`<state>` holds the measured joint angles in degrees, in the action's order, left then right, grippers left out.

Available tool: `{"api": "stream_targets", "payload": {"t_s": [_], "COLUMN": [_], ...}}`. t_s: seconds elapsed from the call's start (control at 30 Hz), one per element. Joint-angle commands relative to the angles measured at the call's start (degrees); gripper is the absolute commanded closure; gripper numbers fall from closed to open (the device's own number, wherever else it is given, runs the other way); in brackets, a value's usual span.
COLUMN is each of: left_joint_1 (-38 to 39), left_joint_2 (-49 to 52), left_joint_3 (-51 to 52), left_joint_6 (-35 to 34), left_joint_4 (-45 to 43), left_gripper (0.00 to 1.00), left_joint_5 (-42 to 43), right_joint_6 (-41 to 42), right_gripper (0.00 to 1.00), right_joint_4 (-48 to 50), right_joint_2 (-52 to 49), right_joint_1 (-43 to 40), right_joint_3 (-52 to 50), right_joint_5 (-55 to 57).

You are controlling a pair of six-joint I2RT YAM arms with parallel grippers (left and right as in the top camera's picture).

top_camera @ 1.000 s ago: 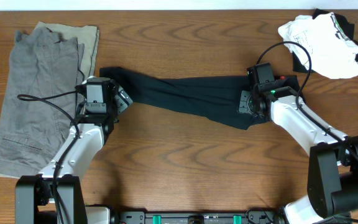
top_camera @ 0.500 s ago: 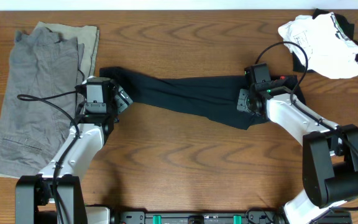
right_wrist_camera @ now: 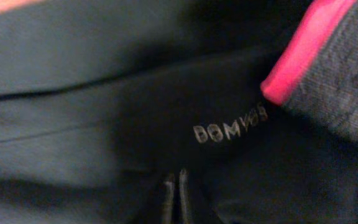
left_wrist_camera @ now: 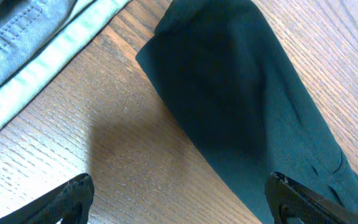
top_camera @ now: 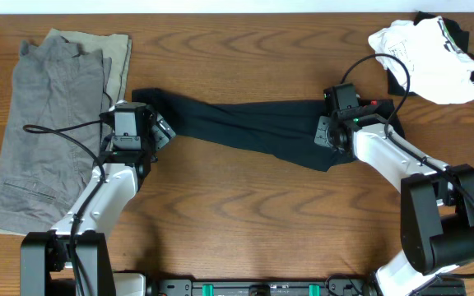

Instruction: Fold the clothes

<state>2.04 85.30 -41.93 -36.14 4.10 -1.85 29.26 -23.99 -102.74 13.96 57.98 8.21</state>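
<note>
Black leggings (right_wrist_camera: 73, 118), small whitish logo lettering (right_wrist_camera: 230, 131)

Blurred pale lettering (right_wrist_camera: 230, 132) on the leggings (right_wrist_camera: 92, 130) reads roughly "BOMVSS".

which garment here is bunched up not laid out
The white garment at the top right; the grey trousers lie flat at left, the black leggings stretch across the middle.
</note>
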Motion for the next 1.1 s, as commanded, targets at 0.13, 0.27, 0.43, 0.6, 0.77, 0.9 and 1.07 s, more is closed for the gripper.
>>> {"api": "stream_targets", "payload": {"t_s": [0.13, 0.27, 0.43, 0.6, 0.77, 0.9, 1.07], "left_joint_1": [0.02, 0.02, 0.02, 0.02, 0.02, 0.02, 0.02], "left_joint_2": [-1.05, -1.05, -1.05, -1.05, -1.03, -1.03, -1.01], "left_joint_3": [-0.61, -0.61, -0.61, -0.61, -0.61, -0.61, -0.61], "left_joint_6": [0.33, 0.33, 0.33, 0.35, 0.33, 0.33, 0.33], "left_joint_4": [0.20, 0.20, 0.20, 0.22, 0.22, 0.22, 0.31], "left_gripper": [0.11, 0.11, 0.11, 0.11, 0.11, 0.11, 0.11], "left_joint_5": [-0.07, -0.07, -0.07, -0.07, -0.07, -0.07, -0.07], "right_joint_6": [17.31, 26.56, 33.94, 37.99, 37.99, 37.99, 37.99], "right_gripper": [0.09, 0.01, 0.12, 0.27, 0.40, 0.46, 0.49], "right_joint_4": [-1.01, -0.94, -0.87, -0.20, 0.28, -0.98, -3.34], "right_joint_2": [4.33, 4.96, 4.09, 3.80, 3.80, 3.28, 1.73], "right_joint_1": [0.26, 0.37, 0.42, 1.33, 2.27, 2.29, 2.32], "right_joint_3": [0.55, 0.52, 0.46, 0.48, 0.48, 0.46, 0.46], "right_joint_5": [0.33, 0.33, 0.28, -2.64, -3.15, -3.08, -3.78]}}
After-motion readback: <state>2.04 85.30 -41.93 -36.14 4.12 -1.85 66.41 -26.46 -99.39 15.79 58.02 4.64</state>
